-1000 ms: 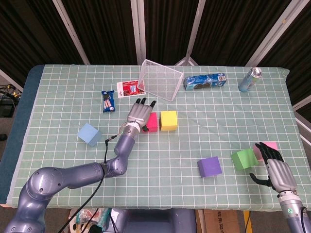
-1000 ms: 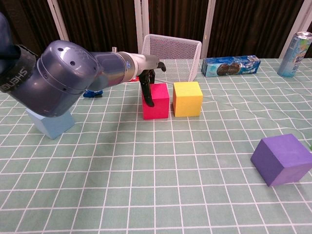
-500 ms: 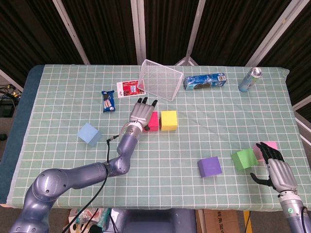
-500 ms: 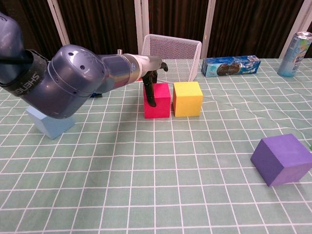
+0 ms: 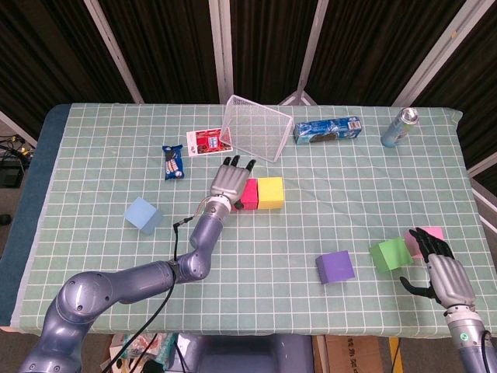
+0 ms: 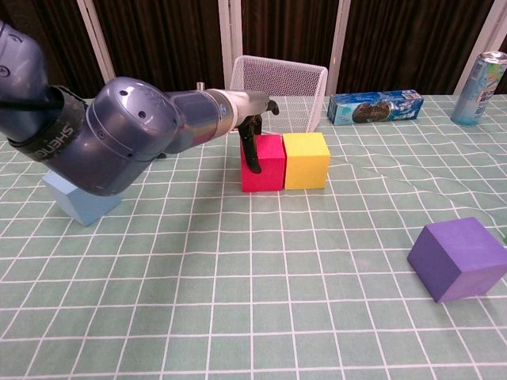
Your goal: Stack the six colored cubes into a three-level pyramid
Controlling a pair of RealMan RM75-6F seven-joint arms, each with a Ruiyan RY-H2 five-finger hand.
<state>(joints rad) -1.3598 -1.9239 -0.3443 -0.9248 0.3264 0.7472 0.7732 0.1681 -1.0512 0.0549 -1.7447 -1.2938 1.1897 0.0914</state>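
The red cube (image 6: 264, 164) sits mid-table touching the yellow cube (image 6: 306, 160), the left hand (image 5: 232, 180) resting against its far-left side, fingers extended, grasping nothing. Near the front right corner, the right hand (image 5: 440, 266) hangs loosely curled and empty beside the green cube (image 5: 390, 254).

Robot lab / teleop test cell, not a home or shop. Evidence: single table (image 5: 93, 148) covered in a green cloth with a printed white grid, the kind used for placement reference. Behind it, dark pleated curtain panels (image 5: 163, 47) hung between angled metal frame struts (image 5: 221, 47), like a screened-off enclosure. Loose cabling (image 5: 9, 144) on the floor at the left edge, cardboard box (image 5: 365, 356) under the near side. Props are staged, not lived-in: foam cubes, tipped wire basket (image 5: 256, 128), cookie box (image 5: 327, 130), drink can (image 5: 399, 127), snack packets (image 5: 174, 162). Two grey arms mounted at the near edge complete the picture.
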